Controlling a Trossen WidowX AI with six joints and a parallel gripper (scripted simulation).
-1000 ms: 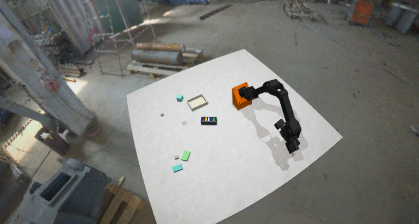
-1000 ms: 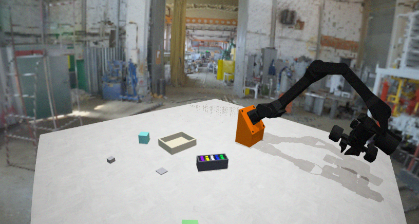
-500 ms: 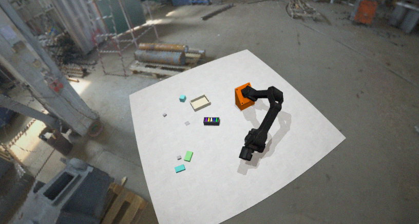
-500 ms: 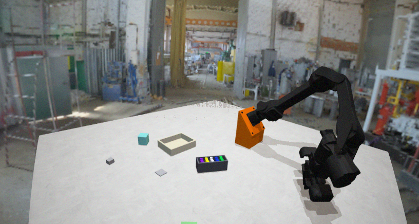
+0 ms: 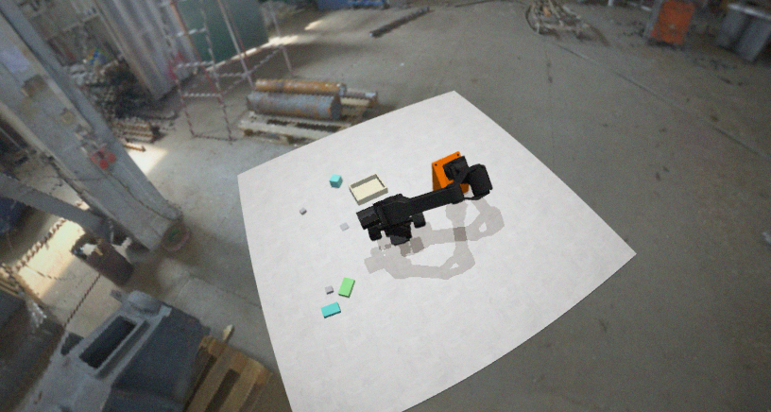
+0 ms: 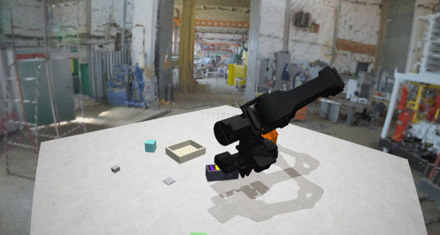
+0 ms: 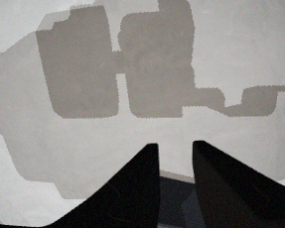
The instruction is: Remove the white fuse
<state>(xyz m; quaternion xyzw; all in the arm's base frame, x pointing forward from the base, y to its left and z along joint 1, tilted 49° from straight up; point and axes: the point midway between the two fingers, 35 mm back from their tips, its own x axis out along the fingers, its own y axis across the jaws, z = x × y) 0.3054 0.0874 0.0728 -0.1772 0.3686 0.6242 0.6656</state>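
The dark fuse block [image 6: 215,175] sits on the white table top, right of the tray. Only its purple fuse [image 6: 211,167] and yellow fuse [image 6: 217,167] show. The white fuse is hidden behind the gripper. The gripper [image 5: 385,231] [image 6: 237,169] [image 7: 175,146] hangs low over the block and covers it fully in the top view. In the wrist view the two dark fingers stand close together with a narrow empty gap, and a dark piece of the block [image 7: 174,200] shows below them. The beige tray [image 5: 372,194] [image 6: 192,156] lies empty behind and left of the block.
The arm's orange base [image 5: 442,174] [image 6: 269,137] stands behind the block. A teal cube [image 5: 335,180] [image 6: 150,145], a small grey cube [image 5: 302,211] [image 6: 115,168] and a grey tile [image 5: 344,226] [image 6: 169,180] lie left. A green block [image 5: 346,287] and a teal block [image 5: 331,309] lie near the front.
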